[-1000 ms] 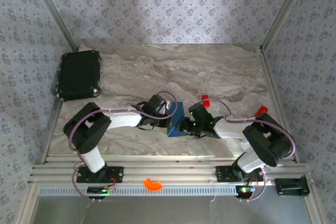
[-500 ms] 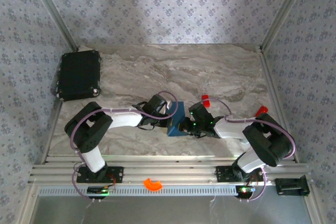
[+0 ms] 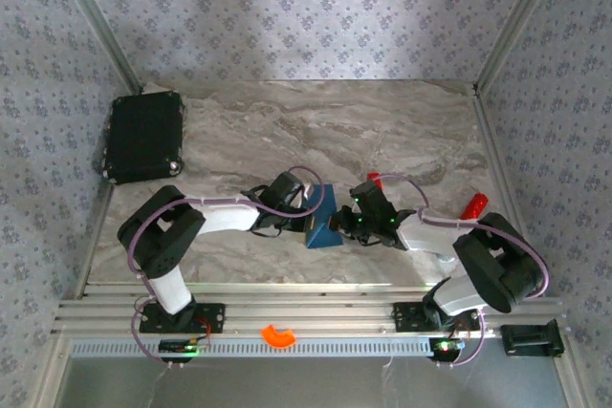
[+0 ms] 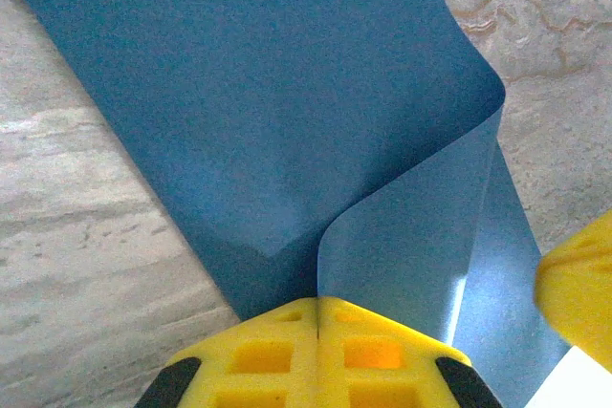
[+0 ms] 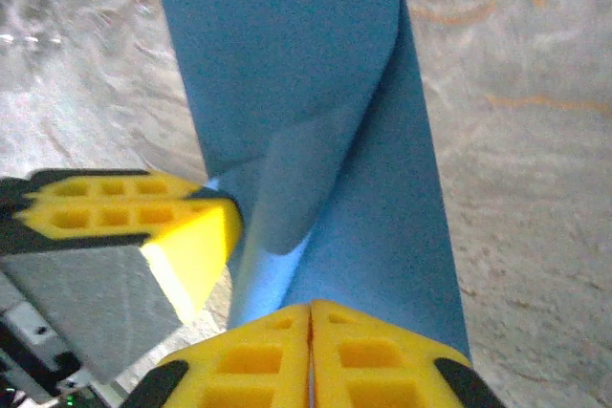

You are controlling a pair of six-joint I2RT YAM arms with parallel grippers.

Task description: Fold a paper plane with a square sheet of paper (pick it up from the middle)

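Two claws meet over the near half of a marble table (image 3: 382, 121), and only the left is clamped on the dark blue sheet of paper (image 3: 322, 216). From overhead, I see the sheet a little toward 6 o'clock from the table's middle, between the two arms. My left claw (image 3: 309, 212) reaches in from 9 o'clock to the sheet's left edge. My right claw (image 3: 338, 225) comes in from 3 o'clock to its right edge.

Through the left wrist camera, the left claw (image 4: 317, 301) has its yellow fingers (image 4: 263, 355) pressed together, with a curled fold of the sheet (image 4: 268, 121) pinched between them. The paper bends in a soft loop, its rounded corner pointing to 2 o'clock. One yellow finger (image 4: 579, 284) of the right claw sits at 4 o'clock, just beside the paper's edge.

Through the right wrist camera, the right claw (image 5: 311, 306) is likewise closed flat, holding nothing at its tips, just over the sheet. The paper runs toward 12 o'clock with one flap twisted over another. The left claw's fingers (image 5: 124, 217) lie at 9 o'clock, against the paper.

A black case (image 3: 143, 137) rests at the table's 10 o'clock corner, well apart from the sheet. A small red block (image 3: 374, 180) sits near the right arm, at 1 o'clock from the sheet. An orange curved piece (image 3: 279, 335) lies on the rail at 6 o'clock, between the arm bases.
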